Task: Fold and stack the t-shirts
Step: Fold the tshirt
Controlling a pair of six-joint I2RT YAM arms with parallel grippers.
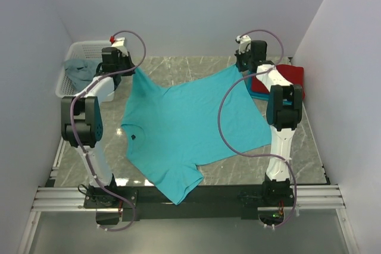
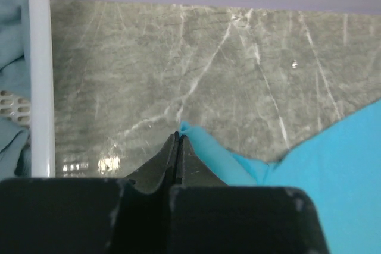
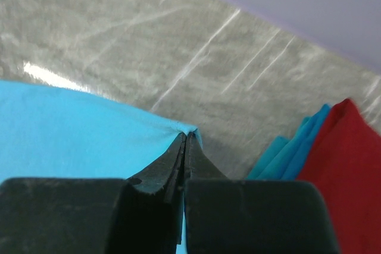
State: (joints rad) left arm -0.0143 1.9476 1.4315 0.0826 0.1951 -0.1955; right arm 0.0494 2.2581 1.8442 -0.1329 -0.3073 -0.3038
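Observation:
A bright turquoise t-shirt lies spread over the marble table, one sleeve hanging past the near edge. My left gripper is shut on its far left corner; the wrist view shows that gripper pinching the cloth. My right gripper is shut on the far right corner; its wrist view shows that gripper pinching the cloth. A folded red t-shirt lies on a folded turquoise-blue one at the far right. They also show in the right wrist view: red, turquoise-blue. A grey-blue t-shirt lies in the basket.
A white perforated plastic basket stands at the far left; its rim shows in the left wrist view. Walls close in the table at the back and both sides. The arms' cables loop above the shirt.

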